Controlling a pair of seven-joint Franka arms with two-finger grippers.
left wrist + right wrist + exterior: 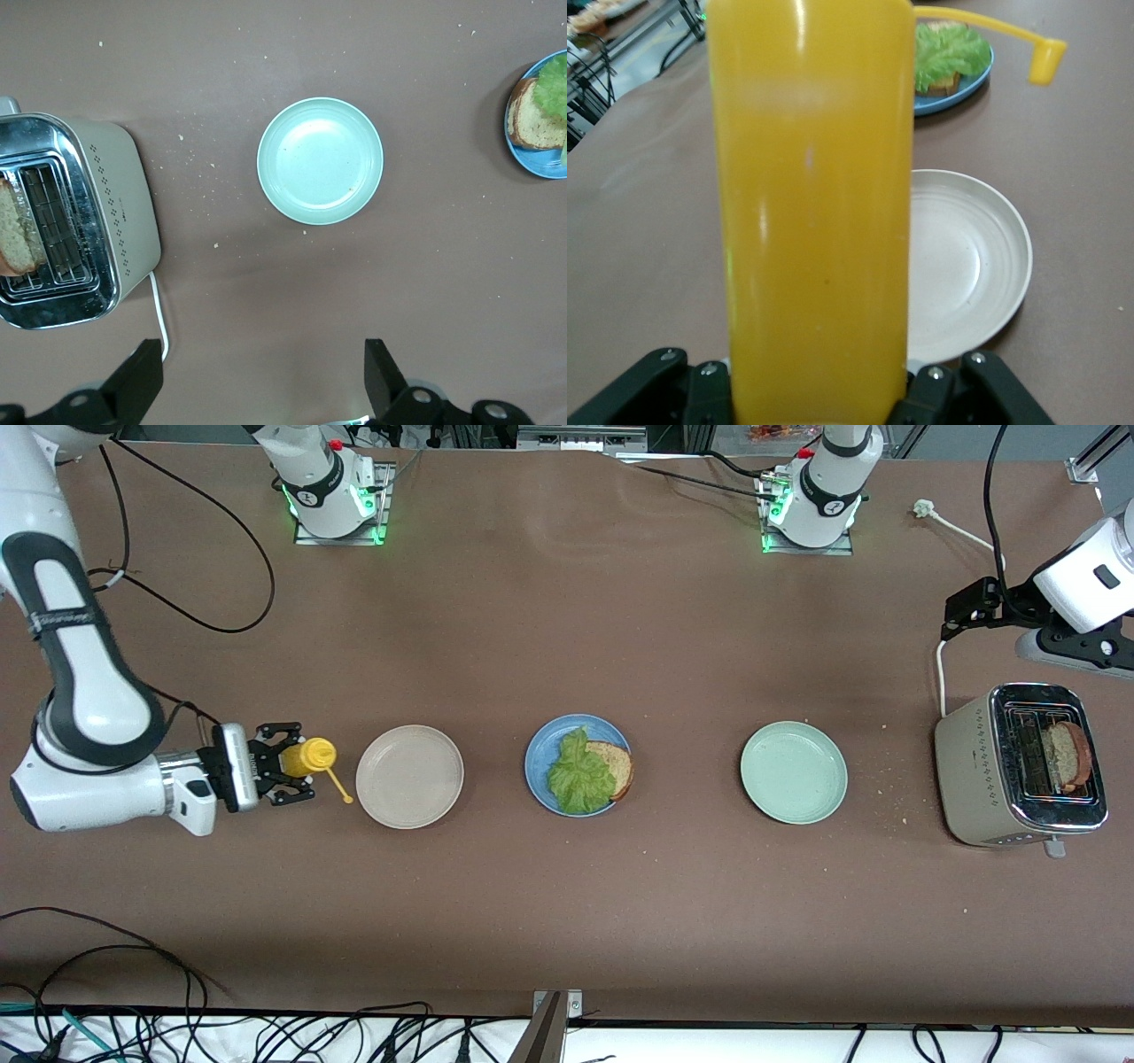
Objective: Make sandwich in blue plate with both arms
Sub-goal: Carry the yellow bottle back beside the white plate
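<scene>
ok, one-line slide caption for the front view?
Right tool holds the yellow squeeze bottle beside the beige plate; lettuce on bread slice waits in the blue plate.

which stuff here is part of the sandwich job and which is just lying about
Part of the job:
- blue plate
- bread slice on it, under the lettuce leaf
- second bread slice in the toaster
- yellow squeeze bottle, held in the right pincer

Just lying about:
- beige plate
- pale green plate
</scene>
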